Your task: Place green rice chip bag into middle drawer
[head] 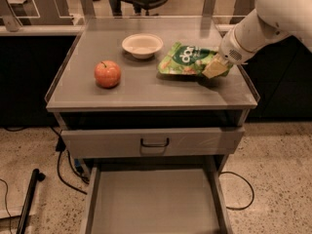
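Note:
The green rice chip bag lies on the cabinet top, right of centre, its right end raised a little. My gripper is at the bag's right end, its pale fingers closed on the bag's edge. The white arm comes in from the upper right. The middle drawer is pulled out at the bottom of the camera view, with a bare grey floor and thin side walls.
A red apple sits on the left of the cabinet top. A white bowl stands behind it, next to the bag. A shut drawer front with a black handle sits above the open drawer. Cables and a black pole lie on the floor at left.

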`<state>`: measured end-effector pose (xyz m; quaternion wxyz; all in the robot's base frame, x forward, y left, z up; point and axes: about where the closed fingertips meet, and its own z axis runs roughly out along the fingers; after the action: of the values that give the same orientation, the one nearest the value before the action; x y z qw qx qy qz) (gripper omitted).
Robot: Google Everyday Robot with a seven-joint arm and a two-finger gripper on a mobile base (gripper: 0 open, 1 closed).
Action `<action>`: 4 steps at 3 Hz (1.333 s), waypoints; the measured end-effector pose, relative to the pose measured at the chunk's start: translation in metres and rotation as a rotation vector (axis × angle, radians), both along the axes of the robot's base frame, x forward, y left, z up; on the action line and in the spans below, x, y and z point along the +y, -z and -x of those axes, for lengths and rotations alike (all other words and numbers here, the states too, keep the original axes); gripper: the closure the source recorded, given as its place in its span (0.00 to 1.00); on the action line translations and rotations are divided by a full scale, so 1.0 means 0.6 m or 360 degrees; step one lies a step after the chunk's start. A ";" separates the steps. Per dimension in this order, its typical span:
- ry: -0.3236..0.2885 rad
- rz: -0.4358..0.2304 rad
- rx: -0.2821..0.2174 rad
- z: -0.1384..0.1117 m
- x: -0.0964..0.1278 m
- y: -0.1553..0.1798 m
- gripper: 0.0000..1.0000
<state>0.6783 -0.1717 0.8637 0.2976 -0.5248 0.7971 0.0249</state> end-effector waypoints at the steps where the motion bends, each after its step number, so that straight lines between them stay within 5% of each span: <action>1: -0.0020 -0.0047 -0.0064 0.042 -0.020 -0.037 1.00; 4: -0.0083 -0.0199 -0.0214 0.248 -0.068 -0.066 1.00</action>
<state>0.5295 -0.2123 0.9031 0.3819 -0.5262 0.7583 0.0471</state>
